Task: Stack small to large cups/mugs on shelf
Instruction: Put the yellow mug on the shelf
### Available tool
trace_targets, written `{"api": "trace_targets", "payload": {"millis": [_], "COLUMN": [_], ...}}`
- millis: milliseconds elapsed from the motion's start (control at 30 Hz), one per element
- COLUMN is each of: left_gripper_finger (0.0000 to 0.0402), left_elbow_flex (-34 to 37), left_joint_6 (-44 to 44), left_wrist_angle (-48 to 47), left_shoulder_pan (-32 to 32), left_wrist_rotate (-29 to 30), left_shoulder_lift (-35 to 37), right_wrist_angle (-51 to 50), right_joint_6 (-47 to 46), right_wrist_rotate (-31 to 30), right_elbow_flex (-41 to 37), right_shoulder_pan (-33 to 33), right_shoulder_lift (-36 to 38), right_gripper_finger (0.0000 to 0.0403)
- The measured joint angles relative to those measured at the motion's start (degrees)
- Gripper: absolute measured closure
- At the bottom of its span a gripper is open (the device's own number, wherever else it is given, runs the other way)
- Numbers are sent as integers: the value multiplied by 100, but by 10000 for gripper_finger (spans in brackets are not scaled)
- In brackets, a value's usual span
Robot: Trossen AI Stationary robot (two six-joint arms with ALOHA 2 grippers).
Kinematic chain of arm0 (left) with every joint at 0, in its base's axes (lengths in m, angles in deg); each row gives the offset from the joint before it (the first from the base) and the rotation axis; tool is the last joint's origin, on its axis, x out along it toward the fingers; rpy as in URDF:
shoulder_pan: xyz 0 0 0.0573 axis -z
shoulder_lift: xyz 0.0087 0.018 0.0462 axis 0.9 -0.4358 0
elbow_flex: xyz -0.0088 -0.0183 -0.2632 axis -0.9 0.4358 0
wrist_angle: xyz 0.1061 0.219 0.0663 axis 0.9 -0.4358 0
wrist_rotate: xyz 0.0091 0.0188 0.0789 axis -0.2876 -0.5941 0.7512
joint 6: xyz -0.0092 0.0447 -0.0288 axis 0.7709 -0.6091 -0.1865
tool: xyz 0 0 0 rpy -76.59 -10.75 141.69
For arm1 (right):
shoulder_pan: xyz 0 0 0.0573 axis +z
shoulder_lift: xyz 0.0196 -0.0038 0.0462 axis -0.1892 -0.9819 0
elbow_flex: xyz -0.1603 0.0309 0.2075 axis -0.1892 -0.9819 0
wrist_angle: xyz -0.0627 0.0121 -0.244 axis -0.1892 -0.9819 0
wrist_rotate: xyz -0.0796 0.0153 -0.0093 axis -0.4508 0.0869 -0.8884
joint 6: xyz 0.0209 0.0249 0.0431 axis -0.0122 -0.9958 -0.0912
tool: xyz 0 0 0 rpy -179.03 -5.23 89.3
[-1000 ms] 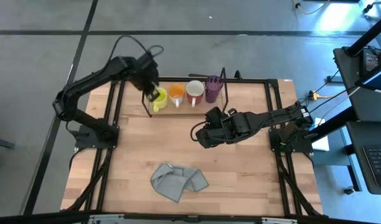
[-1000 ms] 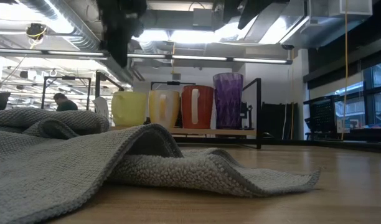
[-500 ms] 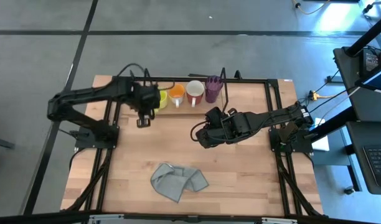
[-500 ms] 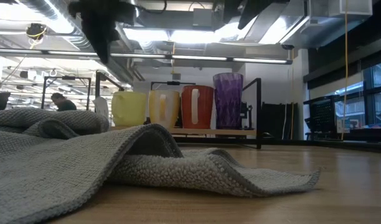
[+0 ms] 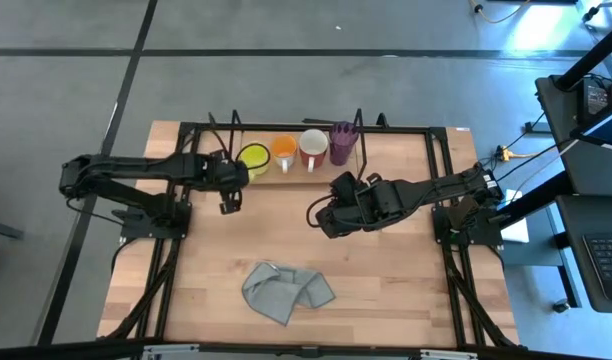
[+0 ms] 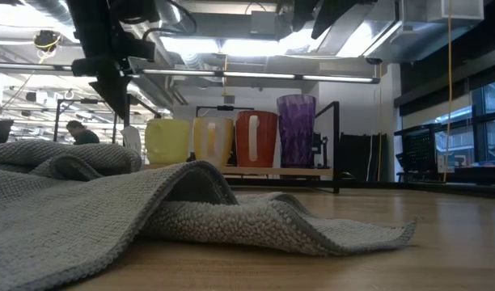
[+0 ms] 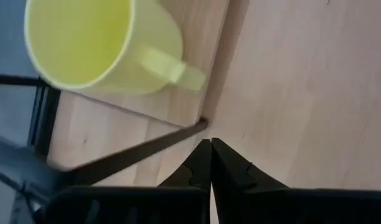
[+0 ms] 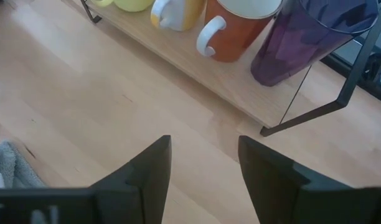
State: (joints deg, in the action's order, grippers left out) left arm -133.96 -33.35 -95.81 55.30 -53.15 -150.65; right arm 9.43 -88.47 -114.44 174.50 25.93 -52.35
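Left gripper (image 5: 229,203) pinched shut, now back from our yellow-green mug (image 5: 253,157), upright on shelf (image 5: 296,172).

Left arm: extended low from its base at the table's left edge toward the middle, forearm nearly level. Left gripper (image 5: 229,203): pointing down at the tabletop, fingers (image 7: 201,163) pressed together, nothing between them. Right arm: reaching in from the right edge, elbow bent, wrist over the table's centre. Right gripper (image 5: 315,215): fingers (image 8: 150,168) spread apart, empty.
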Motion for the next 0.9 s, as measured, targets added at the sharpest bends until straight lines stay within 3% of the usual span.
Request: {"api": "trace_targets", "payload": {"millis": [333,533,900], "left_gripper_finger": [401,401,401], "left_elbow_flex": [175,175,175], "left_joint_6": [126,126,126], "left_wrist_angle": [702,721,988], "left_shoulder_pan": [175,4,-408], "left_wrist_rotate": [276,498,362], "left_shoulder_lift": [-17,-17,-85], "right_wrist_angle": [-210,-210,-227], "right_joint_6": [-11,-3,6], "right_wrist_rotate": [2,0,0], "right_elbow_flex": [0,0,0], "right_shoulder_pan": [-57,-105,-105], "right_shoulder_lift": [0,0,0], "right_gripper_finger": [215,215,215]}}
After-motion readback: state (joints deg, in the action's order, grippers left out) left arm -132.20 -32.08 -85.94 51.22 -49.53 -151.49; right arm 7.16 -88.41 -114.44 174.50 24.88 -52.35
